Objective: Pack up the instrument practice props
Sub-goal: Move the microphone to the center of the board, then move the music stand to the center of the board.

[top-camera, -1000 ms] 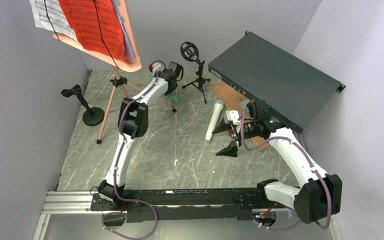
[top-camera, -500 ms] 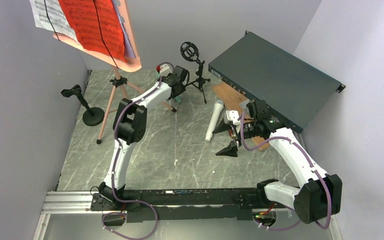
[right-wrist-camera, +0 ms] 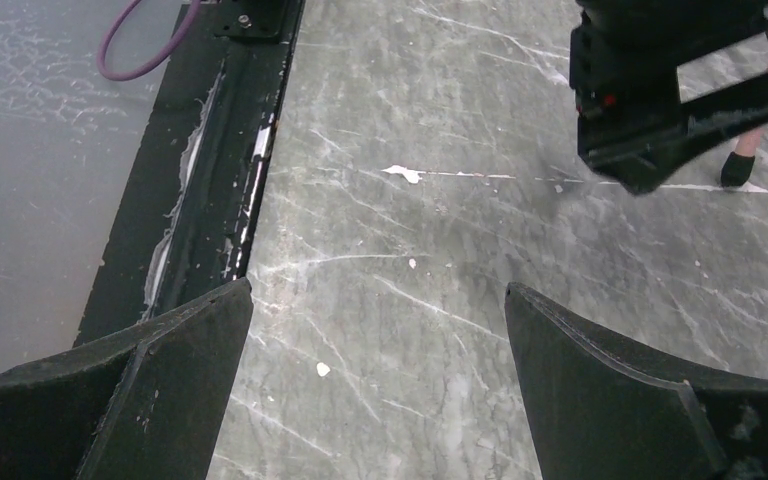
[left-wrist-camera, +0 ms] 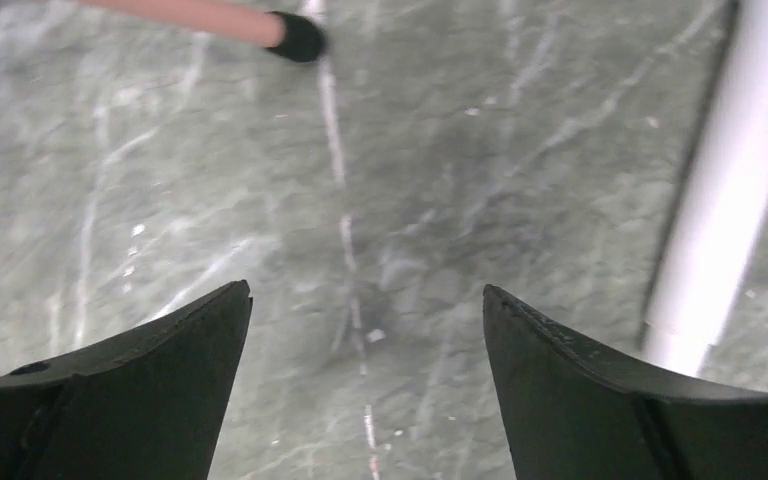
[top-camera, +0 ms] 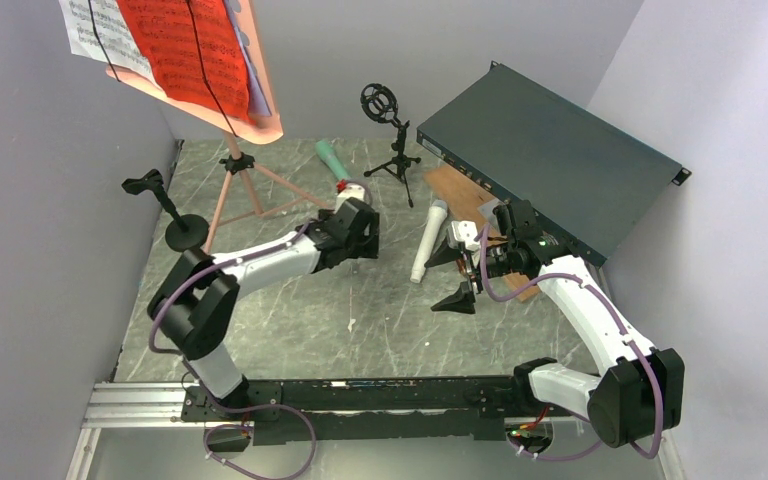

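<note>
- Round-base mount (top-camera: 174, 214): stood upright well to the left of the left pincer (top-camera: 365, 240), close to the left wall (top-camera: 40, 250).
- Music tripod (top-camera: 235, 172): stood behind and left of the left pincer. The white page (top-camera: 88, 28), red page (top-camera: 185, 45) and lavender page (top-camera: 251, 75) are carried on its pink desk, high over the table (top-camera: 360, 320).
- In the top view the foot of one tripod leg is hidden by the left arm. In the left wrist view a pink leg tipped in black is seen ahead-left of the fingers (left-wrist-camera: 140, 400).
- Green microphone (top-camera: 329, 160): laid flat just behind the left pincer, apart from it.
- Left pincer: spread wide, nothing held, bare marble between its fingers.
- White cylinder (left-wrist-camera: 730, 180): seen in the left wrist view, just outside the right finger. It is the white microphone's handle.
- Ring mount (top-camera: 388, 125): stood upright on its small tripod behind and right of the left pincer, between the green microphone and the green box (top-camera: 550, 160).
- White microphone (top-camera: 428, 240): laid flat between the two pincers, just left of the right pincer (top-camera: 452, 278).
- Right pincer: spread wide and empty over bare marble. In its wrist view the left pincer is seen ahead-right and the black rail (right-wrist-camera: 245, 150) to the left.
- Wooden board (top-camera: 457, 190): laid behind the right pincer, partly under the green box, which crowds the right arm.
- Open marble is left between both pincers and the rail.
</note>
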Available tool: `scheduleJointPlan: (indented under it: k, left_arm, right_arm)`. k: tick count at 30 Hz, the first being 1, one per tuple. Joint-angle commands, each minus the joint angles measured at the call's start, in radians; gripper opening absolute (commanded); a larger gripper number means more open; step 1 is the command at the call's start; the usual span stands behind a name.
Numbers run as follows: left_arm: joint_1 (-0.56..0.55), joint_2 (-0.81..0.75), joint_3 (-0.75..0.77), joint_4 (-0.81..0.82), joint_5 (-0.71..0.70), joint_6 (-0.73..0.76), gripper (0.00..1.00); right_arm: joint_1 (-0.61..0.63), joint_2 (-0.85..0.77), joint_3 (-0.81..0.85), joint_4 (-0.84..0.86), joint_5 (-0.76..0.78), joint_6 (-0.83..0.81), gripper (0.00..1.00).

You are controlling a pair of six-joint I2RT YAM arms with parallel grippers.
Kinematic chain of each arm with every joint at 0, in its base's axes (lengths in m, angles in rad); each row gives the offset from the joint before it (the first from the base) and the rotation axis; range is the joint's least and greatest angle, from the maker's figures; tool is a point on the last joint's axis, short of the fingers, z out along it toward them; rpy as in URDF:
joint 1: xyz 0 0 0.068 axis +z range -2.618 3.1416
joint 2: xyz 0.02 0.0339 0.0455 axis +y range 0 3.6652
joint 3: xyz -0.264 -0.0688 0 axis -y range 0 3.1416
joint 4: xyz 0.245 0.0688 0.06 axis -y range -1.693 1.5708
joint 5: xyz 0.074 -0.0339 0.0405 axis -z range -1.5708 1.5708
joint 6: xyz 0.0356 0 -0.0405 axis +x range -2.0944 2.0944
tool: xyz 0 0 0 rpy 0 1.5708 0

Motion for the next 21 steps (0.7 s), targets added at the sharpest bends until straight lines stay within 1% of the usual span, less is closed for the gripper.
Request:
scheduleJointPlan:
  k: [1,2,4,6,7,9,11,12,17,21]
  left_arm:
    - [0.023,-0.108,-0.022,0.068,-0.164,-0.042,0.98]
    - [0.023,-0.106,0.001,0.022,-0.220,-0.096,0.99]
    - [0.023,-0.069,0.091,-0.140,-0.349,-0.221,0.99]
    - [0.033,0.012,0.234,-0.375,-0.497,-0.388,0.99]
    - [0.047,0.064,0.306,-0.491,-0.527,-0.460,0.98]
    - [0.088,0.151,0.438,-0.645,-0.546,-0.556,0.95]
    - [0.122,0.207,0.511,-0.694,-0.536,-0.584,0.92]
    - [0.137,0.224,0.529,-0.688,-0.530,-0.581,0.91]
    - [0.184,0.217,0.542,-0.616,-0.531,-0.578,0.80]
    - [0.217,0.230,0.555,-0.601,-0.534,-0.581,0.77]
  right_arm:
    - [0.008,-0.005,-0.011,0.041,-0.013,-0.002,0.99]
    - [0.008,-0.005,-0.011,0.043,-0.012,0.000,0.99]
    - [0.008,-0.003,-0.013,0.047,-0.011,0.004,0.99]
    - [0.009,0.004,-0.009,0.040,-0.009,-0.002,0.99]
    - [0.010,0.007,-0.009,0.038,-0.009,-0.004,0.99]
    - [0.009,0.009,-0.009,0.038,-0.009,-0.004,0.99]
    - [0.010,0.009,-0.010,0.039,-0.005,-0.003,0.99]
    - [0.010,0.009,-0.009,0.039,-0.004,-0.003,0.99]
    - [0.009,0.010,-0.009,0.040,0.002,-0.002,0.99]
    - [0.012,0.013,-0.006,0.036,0.001,-0.005,0.99]
